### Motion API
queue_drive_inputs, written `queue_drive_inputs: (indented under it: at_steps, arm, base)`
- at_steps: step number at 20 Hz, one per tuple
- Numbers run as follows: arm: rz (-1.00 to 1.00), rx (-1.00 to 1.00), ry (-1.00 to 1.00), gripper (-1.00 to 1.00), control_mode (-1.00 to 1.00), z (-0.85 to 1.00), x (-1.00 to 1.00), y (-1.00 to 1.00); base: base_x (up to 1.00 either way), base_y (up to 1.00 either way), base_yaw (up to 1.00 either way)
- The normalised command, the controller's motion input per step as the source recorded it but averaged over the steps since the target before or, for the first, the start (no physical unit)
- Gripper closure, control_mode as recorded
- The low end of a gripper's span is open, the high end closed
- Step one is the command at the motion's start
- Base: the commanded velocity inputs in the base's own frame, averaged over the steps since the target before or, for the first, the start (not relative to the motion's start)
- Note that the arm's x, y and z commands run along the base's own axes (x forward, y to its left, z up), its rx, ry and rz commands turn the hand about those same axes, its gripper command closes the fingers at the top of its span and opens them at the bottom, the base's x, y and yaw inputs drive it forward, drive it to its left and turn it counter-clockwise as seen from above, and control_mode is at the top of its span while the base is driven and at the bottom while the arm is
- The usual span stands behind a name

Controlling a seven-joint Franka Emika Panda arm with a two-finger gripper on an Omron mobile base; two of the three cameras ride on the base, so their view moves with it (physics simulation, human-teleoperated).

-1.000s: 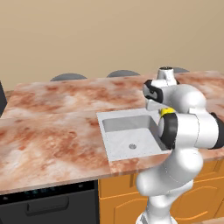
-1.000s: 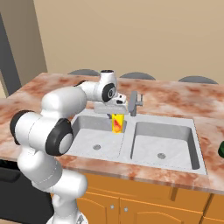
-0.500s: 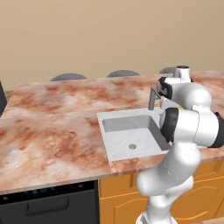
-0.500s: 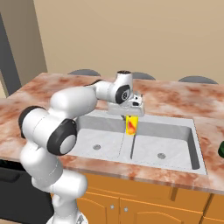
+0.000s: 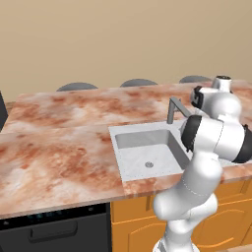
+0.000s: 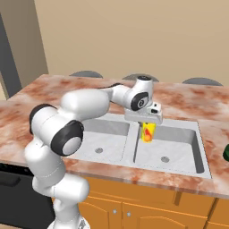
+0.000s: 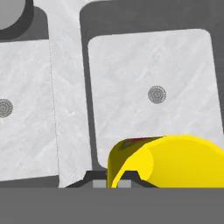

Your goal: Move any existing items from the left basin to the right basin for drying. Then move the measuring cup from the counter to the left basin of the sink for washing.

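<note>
My gripper is shut on the small yellow carton with a red mark. It holds the carton in the air over the right basin, just past the divider. In the hand view the yellow carton rises at the bottom, above the right basin's floor; the left basin lies beyond the divider. The left basin holds nothing. A sliver of the dark green measuring cup shows on the counter at the far right edge.
The grey faucet stands behind the sink's divider, close to my hand. The marbled counter spreads wide to the left of the sink. Dark chair backs line the far side. A dark appliance front sits below the counter.
The arm has swung right with the yellow carton, from above the left basin, across the divider, to above the right basin. The faucet now shows in the left base view.
</note>
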Motion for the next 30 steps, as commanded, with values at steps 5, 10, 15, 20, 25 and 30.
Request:
queue_drive_inputs:
  at_steps: [5,10,15,20,25,30]
  arm:
    - [-0.06,0.0,0.0,1.0,-1.0,-0.29,0.14,-0.12]
    - [-0.14,0.0,-0.03,1.0,-1.0,-0.2,0.08,-0.16]
    - [-0.2,0.0,-0.09,1.0,-1.0,-0.08,0.0,-0.28]
    - [-0.22,0.0,-0.05,1.0,-1.0,-0.15,0.0,-0.15]
    - [-0.2,0.0,-0.01,1.0,-1.0,-0.25,0.01,-0.12]
    - [-0.08,0.02,-0.05,1.0,-1.0,-0.13,0.0,-0.18]
  base:
    - [0.0,0.0,0.0]
    - [0.0,0.0,0.0]
    - [0.0,0.0,0.0]
    - [0.0,0.0,0.0]
    - [0.0,0.0,0.0]
    - [0.0,0.0,0.0]
